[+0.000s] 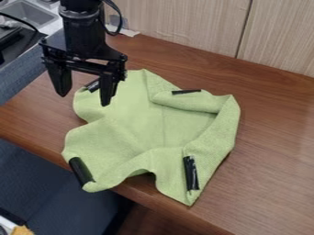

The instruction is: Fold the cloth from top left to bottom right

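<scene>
Light-green textured cloth (126, 137) with black strips (191, 173) lies rumpled on brown wooden table (276, 151), right side curled inward, top-left-to-bottom-right fold apparently not done, whole thing left to do, black two-finger gripper (85, 98) spread wide, empty, by cloth's top-left part.

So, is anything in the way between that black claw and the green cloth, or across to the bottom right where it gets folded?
Nothing visible blocks the gripper from the top left of the cloth, though a black strip sits there. Another strip lies near the bottom-right corner, probably too flat to stop a fold.
</scene>
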`<state>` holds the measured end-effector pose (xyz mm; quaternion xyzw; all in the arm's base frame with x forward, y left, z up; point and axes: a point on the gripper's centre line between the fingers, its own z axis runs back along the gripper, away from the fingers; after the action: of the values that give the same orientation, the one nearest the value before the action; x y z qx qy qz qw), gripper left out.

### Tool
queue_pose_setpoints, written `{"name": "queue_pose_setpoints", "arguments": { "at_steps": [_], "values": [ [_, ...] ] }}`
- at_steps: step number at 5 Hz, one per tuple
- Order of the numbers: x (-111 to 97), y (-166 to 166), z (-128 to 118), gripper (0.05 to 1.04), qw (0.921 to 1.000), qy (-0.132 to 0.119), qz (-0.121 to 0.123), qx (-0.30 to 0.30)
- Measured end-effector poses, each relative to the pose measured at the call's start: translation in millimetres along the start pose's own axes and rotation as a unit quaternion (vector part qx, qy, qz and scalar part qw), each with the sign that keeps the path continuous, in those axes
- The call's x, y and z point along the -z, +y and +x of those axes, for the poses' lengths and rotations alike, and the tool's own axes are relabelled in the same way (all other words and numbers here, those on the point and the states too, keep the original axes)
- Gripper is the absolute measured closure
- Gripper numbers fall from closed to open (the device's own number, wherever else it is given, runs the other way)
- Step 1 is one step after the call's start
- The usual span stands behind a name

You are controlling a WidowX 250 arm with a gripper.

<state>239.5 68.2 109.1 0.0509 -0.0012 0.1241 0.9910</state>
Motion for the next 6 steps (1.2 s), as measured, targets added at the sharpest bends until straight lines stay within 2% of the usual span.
{"name": "queue_pose_setpoints", "arguments": {
  "at_steps": [1, 2, 3, 4, 6],
  "values": [
    [6, -2, -3, 0.083, 0.9999, 0.013, -0.002, -0.001],
    [9, -24, -9, 0.083, 0.9995, 0.016, -0.010, 0.023],
    [8, -52, -10, 0.083, 0.9983, 0.012, -0.031, 0.048],
    [15, -92, -18, 0.083, 0.9937, 0.021, -0.036, 0.104],
    [31, -143, -29, 0.083, 0.9845, 0.023, -0.033, 0.171]
  ]
}}
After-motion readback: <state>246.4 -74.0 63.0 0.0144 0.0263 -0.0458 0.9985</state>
